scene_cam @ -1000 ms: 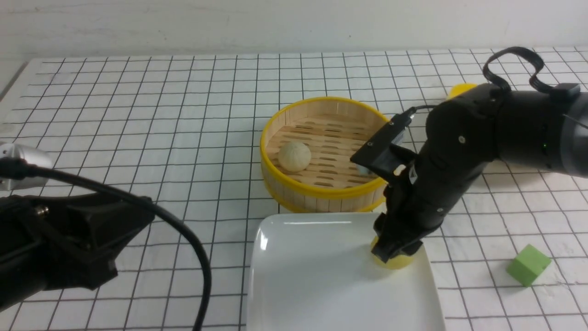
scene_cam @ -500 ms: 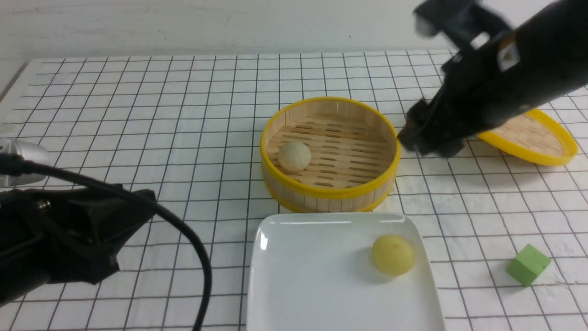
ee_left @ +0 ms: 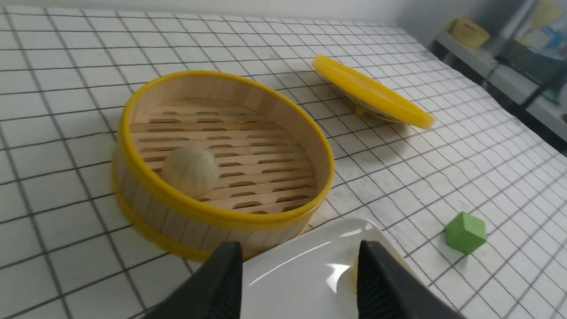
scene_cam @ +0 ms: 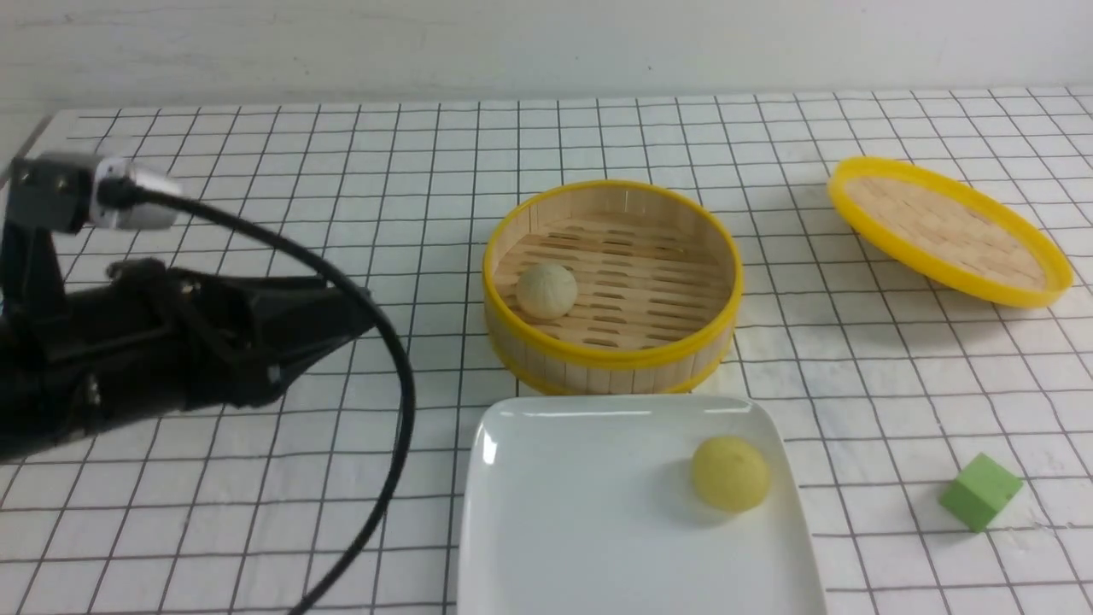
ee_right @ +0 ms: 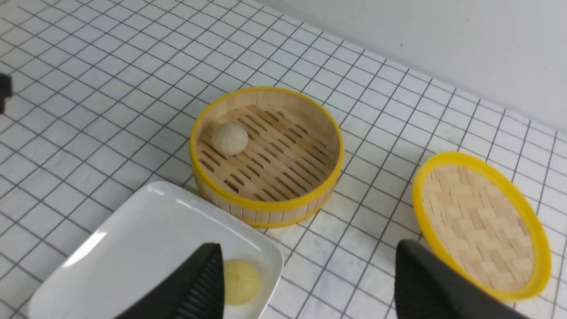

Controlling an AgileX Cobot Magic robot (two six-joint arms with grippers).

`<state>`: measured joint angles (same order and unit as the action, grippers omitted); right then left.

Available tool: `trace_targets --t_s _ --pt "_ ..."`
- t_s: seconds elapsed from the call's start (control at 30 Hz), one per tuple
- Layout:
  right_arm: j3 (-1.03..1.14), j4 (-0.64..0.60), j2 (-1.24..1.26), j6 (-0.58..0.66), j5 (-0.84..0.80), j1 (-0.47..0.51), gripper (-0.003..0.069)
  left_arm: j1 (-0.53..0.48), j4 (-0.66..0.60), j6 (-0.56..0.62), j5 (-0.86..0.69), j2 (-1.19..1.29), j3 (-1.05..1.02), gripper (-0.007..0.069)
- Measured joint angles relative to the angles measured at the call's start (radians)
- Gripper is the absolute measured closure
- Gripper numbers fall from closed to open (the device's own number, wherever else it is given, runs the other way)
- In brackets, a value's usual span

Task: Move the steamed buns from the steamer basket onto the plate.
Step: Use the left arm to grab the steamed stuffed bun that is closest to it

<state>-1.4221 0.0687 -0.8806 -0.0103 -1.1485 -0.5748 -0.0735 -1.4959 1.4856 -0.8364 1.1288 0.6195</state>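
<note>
The bamboo steamer basket (scene_cam: 610,359) stands mid-table with the pale beige bun (scene_cam: 546,290) on the left of its slatted floor. In front of it, the white plate (scene_cam: 581,512) carries the yellow bun (scene_cam: 730,474) near its right edge. My left gripper (ee_left: 299,248) is open and empty, well above the bare table left of the plate and short of the basket (ee_left: 221,217). My right gripper (ee_right: 308,247) is wide open and empty, high above the table; it looks down on the basket (ee_right: 266,204), the beige bun (ee_right: 229,138) and the yellow bun (ee_right: 241,281). The right arm is out of the front view.
The shallow woven lid (scene_cam: 948,231) lies tilted at the back right. A green cube (scene_cam: 980,491) sits to the right of the plate. My left arm (scene_cam: 171,342) and its black cable (scene_cam: 401,410) stretch over the table's left side.
The right gripper opened, left the yellow bun on the plate, rose and drew back out of the front view. The left arm moved up and right, toward the basket.
</note>
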Motion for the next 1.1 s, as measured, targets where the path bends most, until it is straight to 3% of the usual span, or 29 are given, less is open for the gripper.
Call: trace_targets --t_s 0.1,0.27,0.37,0.67,0.87,1.1 --pt "0.000 0.000 0.030 -0.003 -0.082 0.000 0.0155 0.000 0.052 -0.036 -0.079 0.126 0.123 0.0247" --pt "0.010 0.000 0.035 -0.003 -0.110 0.000 0.0155 0.016 0.278 -0.163 -0.158 0.317 0.373 0.0247" --pt "0.055 0.020 0.035 -0.003 -0.110 0.000 0.0155 0.101 0.445 -0.258 -0.154 0.409 0.530 0.0247" --pt "0.204 0.086 0.034 -0.003 -0.110 0.000 0.0155 0.370 0.754 -0.478 0.101 0.529 0.739 0.0247" --pt "0.210 0.089 0.034 -0.003 -0.110 0.000 0.0155 0.446 0.912 -0.574 0.268 0.597 0.757 0.0247" --pt "0.212 0.090 0.034 -0.002 -0.110 0.000 0.0155 0.475 0.950 -0.587 0.383 0.739 0.757 0.0247"
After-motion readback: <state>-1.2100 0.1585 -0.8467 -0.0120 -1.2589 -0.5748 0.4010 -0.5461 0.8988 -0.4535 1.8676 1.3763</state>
